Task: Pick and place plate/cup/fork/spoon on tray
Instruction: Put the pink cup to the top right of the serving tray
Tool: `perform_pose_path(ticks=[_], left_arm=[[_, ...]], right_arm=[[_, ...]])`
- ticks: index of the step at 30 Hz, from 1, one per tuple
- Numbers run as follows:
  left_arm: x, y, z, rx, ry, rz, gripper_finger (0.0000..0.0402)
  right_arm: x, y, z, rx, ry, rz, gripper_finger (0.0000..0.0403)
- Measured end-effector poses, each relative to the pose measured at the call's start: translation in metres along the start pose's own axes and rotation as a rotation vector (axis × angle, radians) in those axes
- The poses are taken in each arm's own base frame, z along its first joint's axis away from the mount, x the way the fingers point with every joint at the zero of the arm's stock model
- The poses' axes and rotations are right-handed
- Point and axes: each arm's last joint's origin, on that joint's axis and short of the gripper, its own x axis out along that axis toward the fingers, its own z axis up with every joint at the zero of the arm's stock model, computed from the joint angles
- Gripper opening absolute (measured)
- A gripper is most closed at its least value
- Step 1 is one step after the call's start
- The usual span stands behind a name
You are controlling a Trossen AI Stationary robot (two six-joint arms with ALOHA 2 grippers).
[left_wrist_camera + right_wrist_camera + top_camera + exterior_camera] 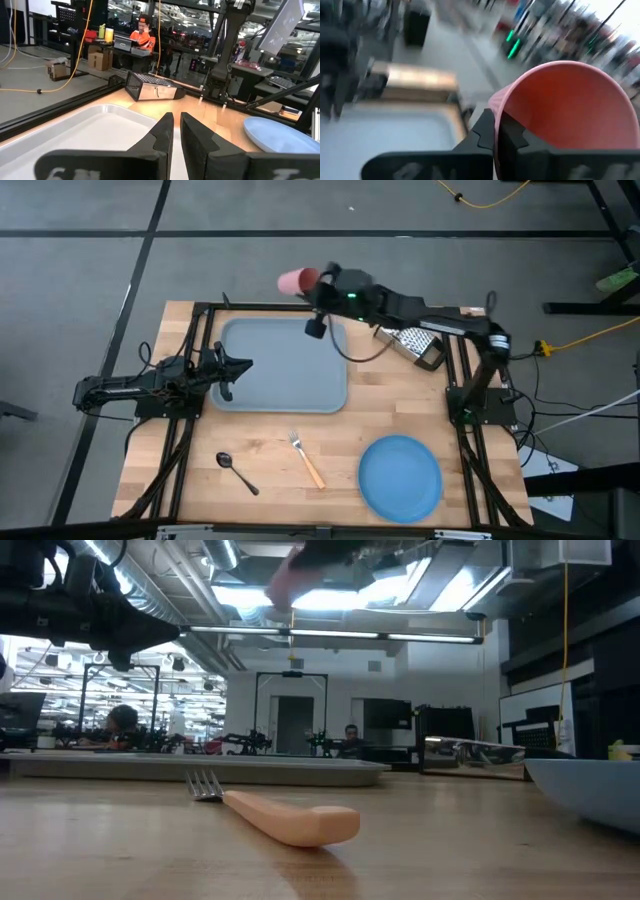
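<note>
The cup (294, 281) was held high in the air, above the far edge of the tray (283, 365) and a little beyond it. In the low view it showed only as a blurred pink smear at the top, and the right wrist view's background was blurred too, but the cup's rim was easy to make out there. The right gripper (316, 281) had its fingers closed on the wall of the cup, one finger inside and one outside, with only a narrow gap between them.

The left gripper (240, 365) rested over the left edge of the tray, pointing inward. Its fingers (160, 136) were almost together, with a thin slit between them, and they held nothing.

The tray lay bare. The fork (306, 457) lay on the wood on the near side of the tray, and the spoon (236, 472) lay to the left of the fork, well apart from it. The plate (400, 477) sat near the tray's near right corner, farther out; the low view cut it off at the right edge. A metal grater (412, 343) lay on its side just beside the tray's far right corner, partly under the right arm. In the left wrist view a person in an orange top (141, 37) sat far behind the table.
</note>
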Motion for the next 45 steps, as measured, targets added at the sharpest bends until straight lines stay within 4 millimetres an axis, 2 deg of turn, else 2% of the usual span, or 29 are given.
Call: perform_pose_path(ticks=[5, 10, 14, 21, 29, 36, 45], left_arm=[[0.0, 0.0, 0.0, 0.001, 0.002, -0.003, 0.0027], [0.0, 0.0, -0.001, 0.002, 0.01, -0.001, 0.0028], [0.0, 0.0, -0.001, 0.002, 0.01, -0.002, 0.0027], [0.0, 0.0, -0.001, 0.001, 0.01, -0.002, 0.0027], [0.0, 0.0, -0.001, -0.002, 0.01, -0.002, 0.0027], [0.0, 0.0, -0.001, -0.002, 0.01, -0.002, 0.0027], [0.0, 0.0, -0.001, -0.002, 0.01, -0.002, 0.0027]], right_arm=[[0.032, -0.003, -0.032, 0.024, 0.289, 0.054, 0.0], [0.052, 0.003, -0.079, 0.101, 0.53, 0.129, 0.0], [0.058, 0.01, -0.106, 0.134, 0.622, 0.141, 0.0], [0.06, 0.023, -0.134, 0.171, 0.682, 0.219, 0.0], [0.063, 0.025, -0.143, 0.178, 0.659, 0.213, 0.0004], [0.064, 0.023, -0.144, 0.182, 0.662, 0.21, 0.0035], [0.063, 0.023, -0.145, 0.18, 0.672, 0.214, 0.0038]])
